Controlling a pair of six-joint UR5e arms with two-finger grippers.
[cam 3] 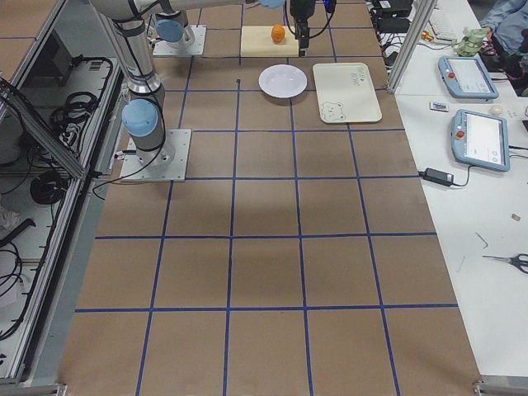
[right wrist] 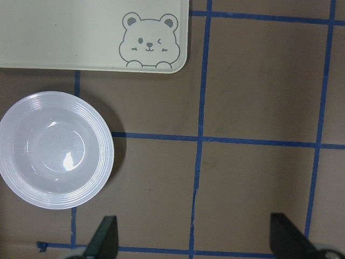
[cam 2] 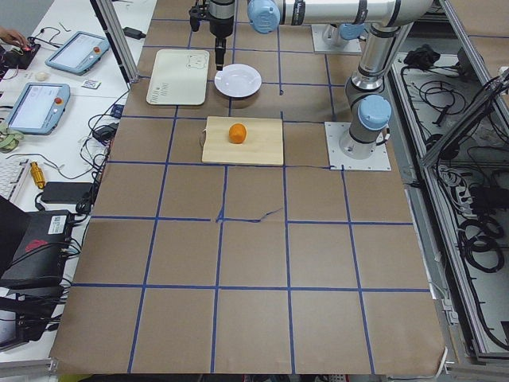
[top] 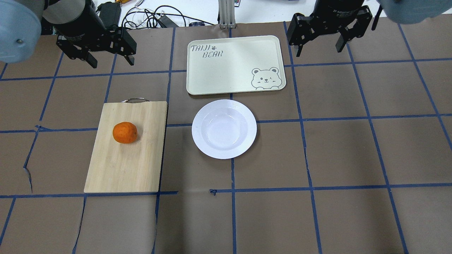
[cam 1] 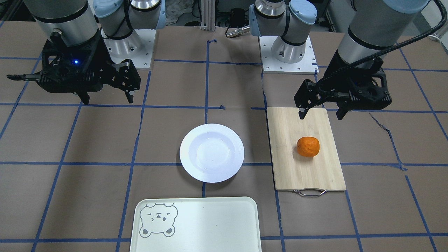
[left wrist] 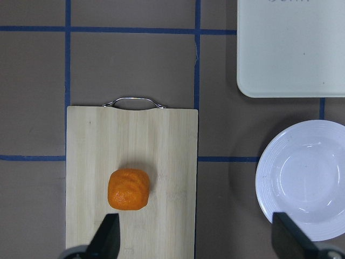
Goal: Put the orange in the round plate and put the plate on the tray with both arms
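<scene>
The orange point(cam 1: 308, 146) point(top: 125, 132) lies on a bamboo cutting board point(cam 1: 297, 171). In the left wrist view the orange point(left wrist: 129, 189) sits just ahead of one finger. My left gripper point(cam 1: 321, 113) point(top: 113, 63) hangs open and empty, high over the board's robot-side end. The round plate point(cam 1: 211, 153) point(top: 224, 128) stands empty at the table's middle. The tray point(cam 1: 210, 224) point(top: 233, 67), with its bear drawing, lies just beyond the plate. My right gripper point(cam 1: 107, 100) point(top: 319, 51) hangs open and empty, high above bare table beside the plate point(right wrist: 55, 150).
The cutting board point(top: 120, 165) has a metal handle point(top: 135, 100) at its far end. Brown paper with blue tape lines covers the table. Both arm bases point(cam 1: 288, 52) stand at the robot's edge. Tablets and cables lie on the side bench point(cam 3: 474, 82).
</scene>
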